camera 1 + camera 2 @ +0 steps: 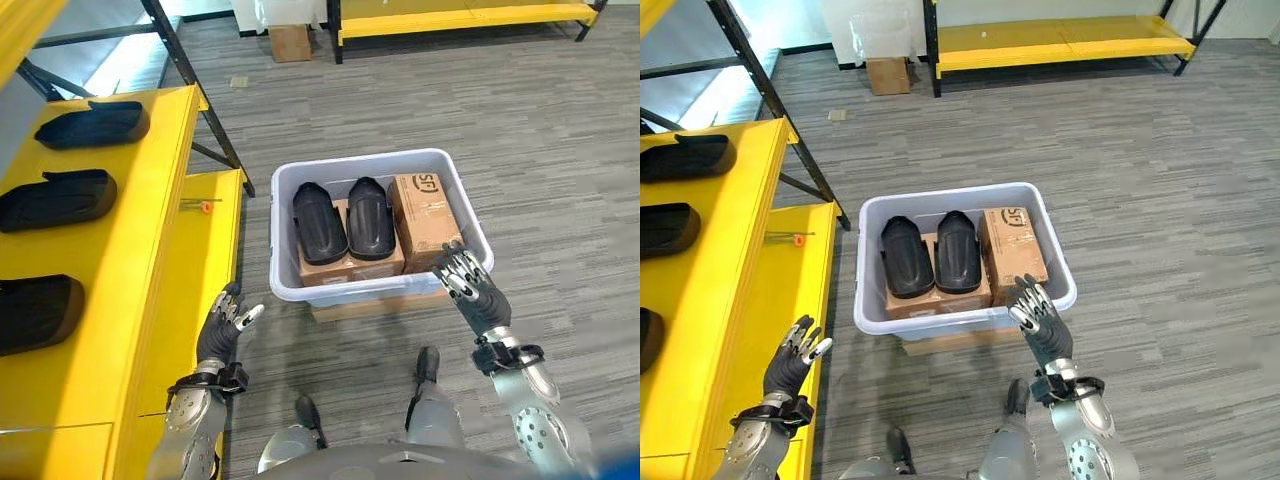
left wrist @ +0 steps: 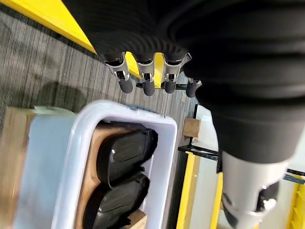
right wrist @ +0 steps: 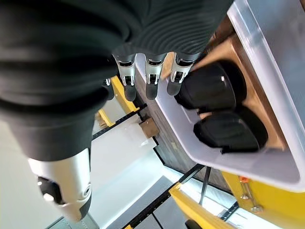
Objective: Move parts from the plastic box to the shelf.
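while two black parts (image 1: pixel 343 220) lie in the plastic box (image 1: pixel 372 288), left hand (image 1: pixel 222 325) and right hand (image 1: pixel 472 285) hover empty, fingers relaxed.

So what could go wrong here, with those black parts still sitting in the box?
Some possible snags:
1. The two black parts lie close together on cardboard boxes in the plastic box, so the fingers may struggle to get round one.
2. The right hand, open over the near rim, might bump the box.
3. The shelf already holds parts, so space looks limited.
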